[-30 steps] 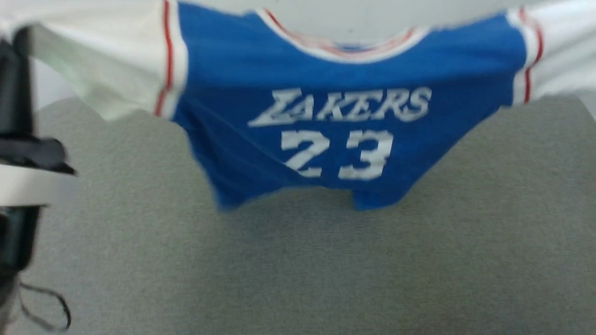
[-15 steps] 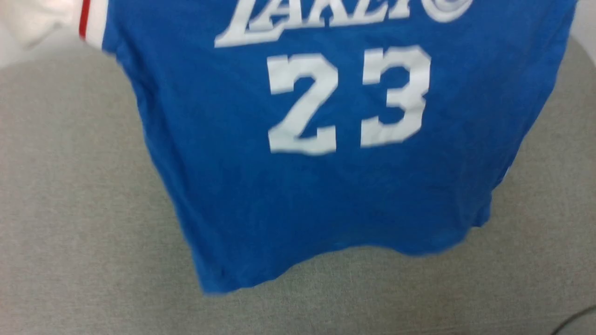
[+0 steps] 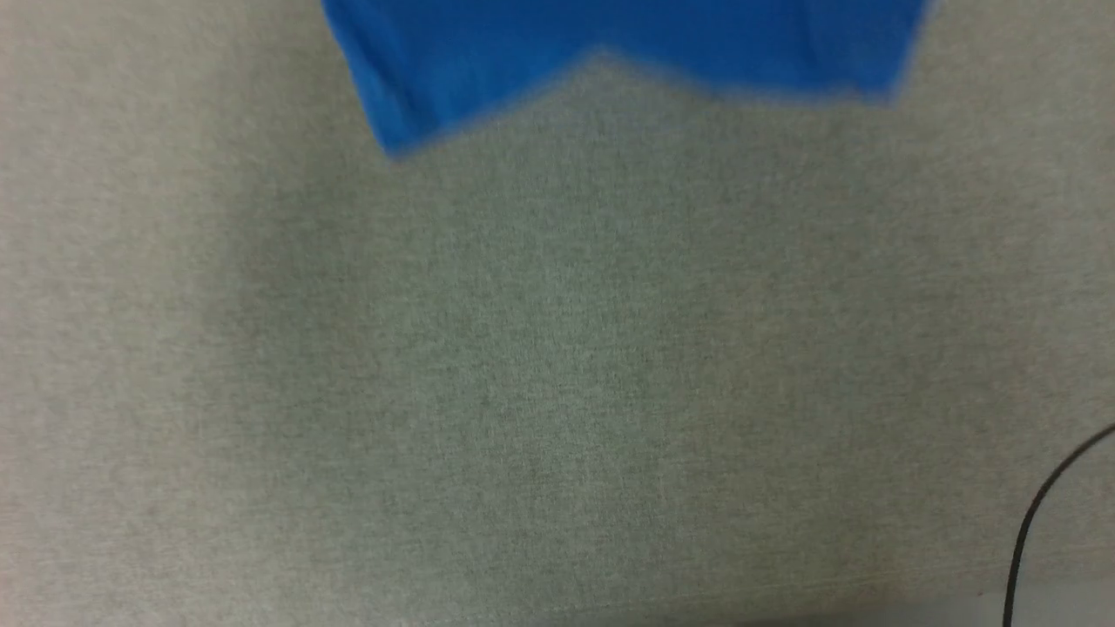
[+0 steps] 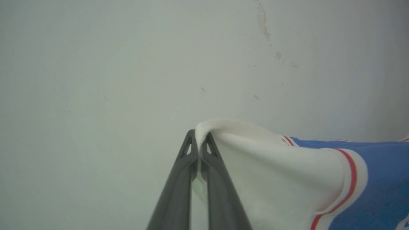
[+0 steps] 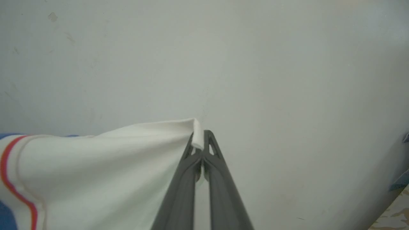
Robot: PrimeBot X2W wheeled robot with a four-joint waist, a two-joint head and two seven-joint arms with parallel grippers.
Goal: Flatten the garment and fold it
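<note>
Grey fabric surface (image 3: 557,348), blue garment (image 3: 488,52) hem

grey felt-like surface (image 3: 557,366), blue hem of the garment (image 3: 610,35) over its far part, dark cable (image 3: 1037,514) lower right.

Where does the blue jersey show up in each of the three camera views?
Head view: the jersey runs along the top edge, its blue hem over the grey surface.
Left wrist view: lower right, its white sleeve pinched in the left gripper.
Right wrist view: lower left, its white sleeve pinched in the right gripper.
Shared landmark: the blue body cloth, seen in all three views.
</note>
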